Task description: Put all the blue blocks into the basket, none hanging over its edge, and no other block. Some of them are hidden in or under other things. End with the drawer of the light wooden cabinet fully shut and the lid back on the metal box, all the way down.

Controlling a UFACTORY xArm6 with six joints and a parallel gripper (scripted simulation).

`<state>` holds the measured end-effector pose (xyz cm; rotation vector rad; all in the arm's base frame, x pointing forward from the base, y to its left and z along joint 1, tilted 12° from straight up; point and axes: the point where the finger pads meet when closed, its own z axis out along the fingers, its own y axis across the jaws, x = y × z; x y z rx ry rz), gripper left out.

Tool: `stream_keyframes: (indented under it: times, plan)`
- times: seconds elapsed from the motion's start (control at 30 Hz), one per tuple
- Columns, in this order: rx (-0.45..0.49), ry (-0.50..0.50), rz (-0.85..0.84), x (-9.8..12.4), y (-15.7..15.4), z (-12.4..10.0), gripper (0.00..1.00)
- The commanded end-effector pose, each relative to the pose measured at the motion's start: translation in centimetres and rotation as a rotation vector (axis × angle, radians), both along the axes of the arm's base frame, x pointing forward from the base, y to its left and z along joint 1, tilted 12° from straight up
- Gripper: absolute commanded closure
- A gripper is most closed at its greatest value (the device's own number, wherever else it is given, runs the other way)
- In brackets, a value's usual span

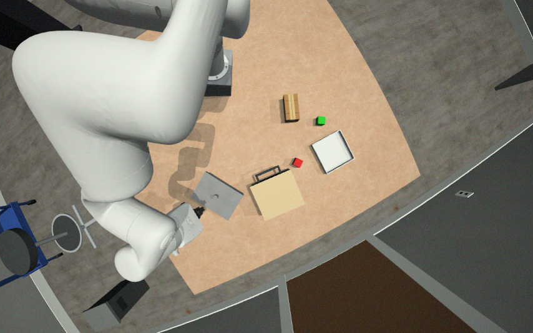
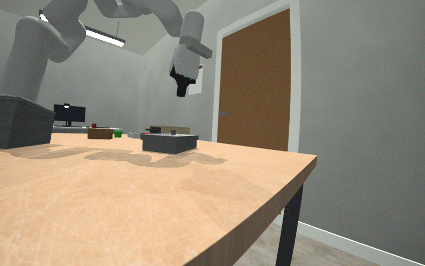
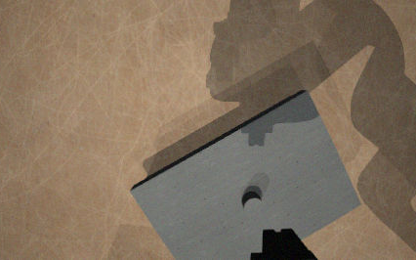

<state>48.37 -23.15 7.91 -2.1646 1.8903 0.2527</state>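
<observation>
My gripper (image 1: 200, 212) (image 2: 181, 95) (image 3: 277, 235) is shut and empty, its black fingers together, high above the table near the metal box. The metal box (image 2: 159, 144) has its flat grey lid (image 1: 226, 203) (image 2: 187, 135) (image 3: 202, 215) on top. A round knob (image 1: 215, 196) (image 2: 172, 131) (image 3: 252, 199) stands at the lid's middle. The light wooden cabinet (image 1: 278, 196) stands beside it; its drawer front with the dark handle (image 1: 267, 174) looks close against the body. The white basket (image 1: 332, 151) looks empty. No blue block shows; the insides of box and cabinet are hidden.
A red block (image 1: 298, 162) lies between cabinet and basket. A green block (image 1: 321, 120) (image 2: 117, 134) lies beyond the basket, near a brown box (image 1: 291, 108) (image 2: 100, 133) with a pale stripe. The arm's base (image 1: 219, 87) (image 2: 12, 122) stands at the table's rear.
</observation>
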Motion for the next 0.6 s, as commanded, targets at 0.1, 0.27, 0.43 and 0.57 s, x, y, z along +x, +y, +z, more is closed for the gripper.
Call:
stream_keyframes:
  times: [0.1, 0.27, 0.43, 0.57]
  plan:
    - [-0.113, -0.037, -0.023, -0.8, 2.4, -1.6, 1.0]
    - [-0.119, -0.039, -0.023, -0.9, 2.6, -1.7, 1.0]
    - [-0.119, -0.039, -0.023, -0.9, 2.6, -1.7, 1.0]
    - [-0.119, -0.039, -0.023, -0.9, 2.6, -1.7, 1.0]
